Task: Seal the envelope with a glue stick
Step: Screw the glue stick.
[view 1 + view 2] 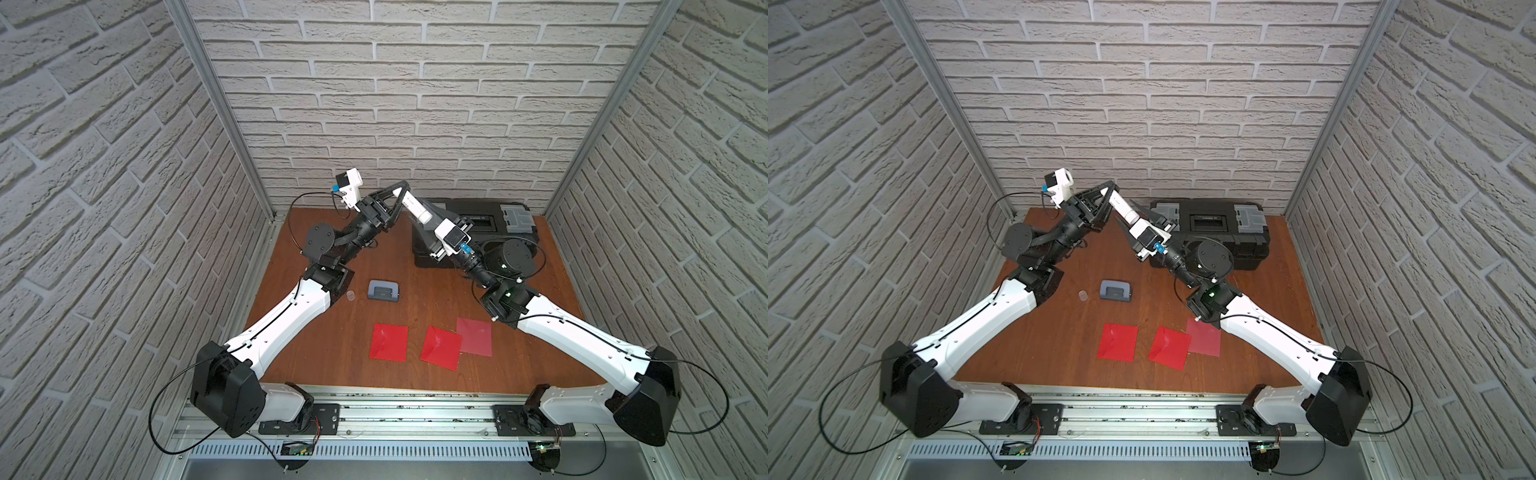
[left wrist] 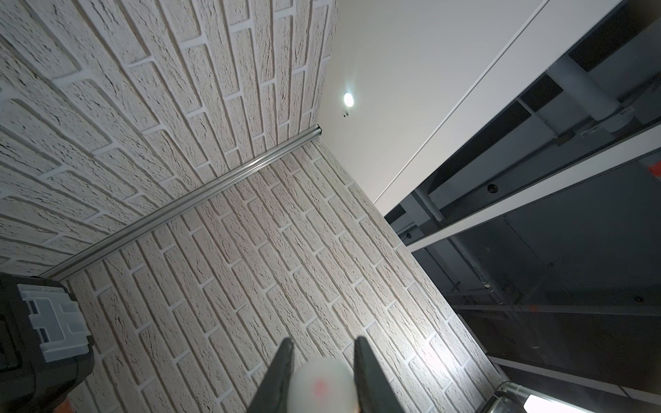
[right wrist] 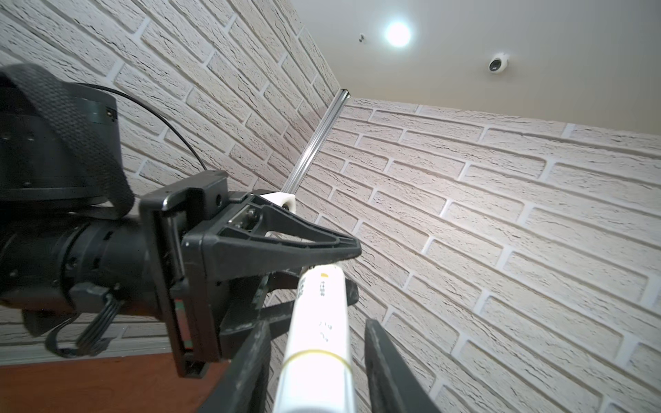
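Observation:
High at the back of the table, the white glue stick spans the gap between my two grippers. My left gripper is shut on one rounded end of the glue stick, with both jaws pressed against it. My right gripper stands open around the other end of the glue stick, with a gap on each side. Three red envelopes lie flat near the front of the table. The rightmost is paler and partly under the middle one.
A grey-blue hole punch sits mid-table with a small translucent cap just left of it. A black toolbox stands at the back right, under my right wrist. Brick-pattern walls close in the back and both sides.

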